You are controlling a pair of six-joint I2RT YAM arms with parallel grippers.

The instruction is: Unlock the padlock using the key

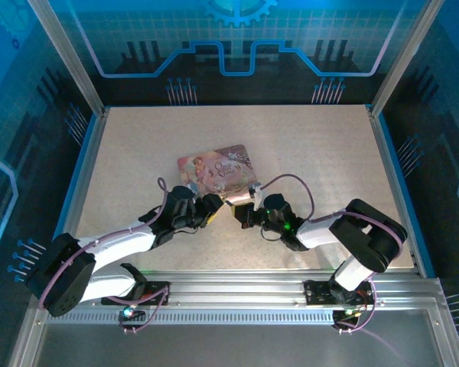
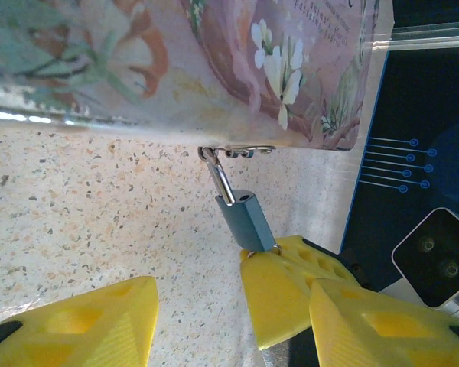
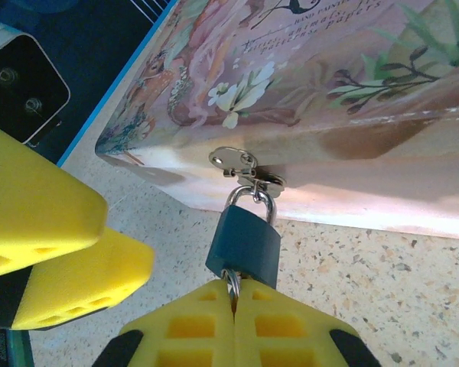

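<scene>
Lying on the speckled worktop [image 3: 382,267], the pink illustrated tin [image 3: 329,76] is carrying the blue padlock [image 3: 245,241] on its hasp [image 3: 233,160]. My right gripper [image 3: 233,306] is pinching the key [image 3: 232,283] at the padlock's underside, and my left gripper [image 1: 210,208] is hovering spread just beside it.

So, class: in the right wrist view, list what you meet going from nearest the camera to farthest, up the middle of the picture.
right hand → key → padlock → metal hasp → pink tin
</scene>
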